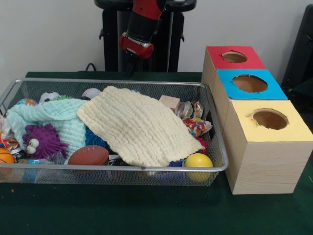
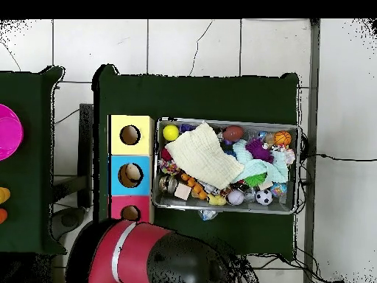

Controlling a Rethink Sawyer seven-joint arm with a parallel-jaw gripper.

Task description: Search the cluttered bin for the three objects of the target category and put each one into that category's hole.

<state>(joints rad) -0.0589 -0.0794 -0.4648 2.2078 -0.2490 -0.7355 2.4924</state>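
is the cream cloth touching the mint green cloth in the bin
Touching. In the front view the cream cloth lies with its left edge over the mint green cloth, no gap between them; the overhead view shows the same overlap.

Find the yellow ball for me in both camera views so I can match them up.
Front view: yellow ball in the bin's near right corner, beside the yellow box.
Overhead view: yellow ball in the bin's upper left corner.
Shared landmark: the yellow box, right next to that corner.
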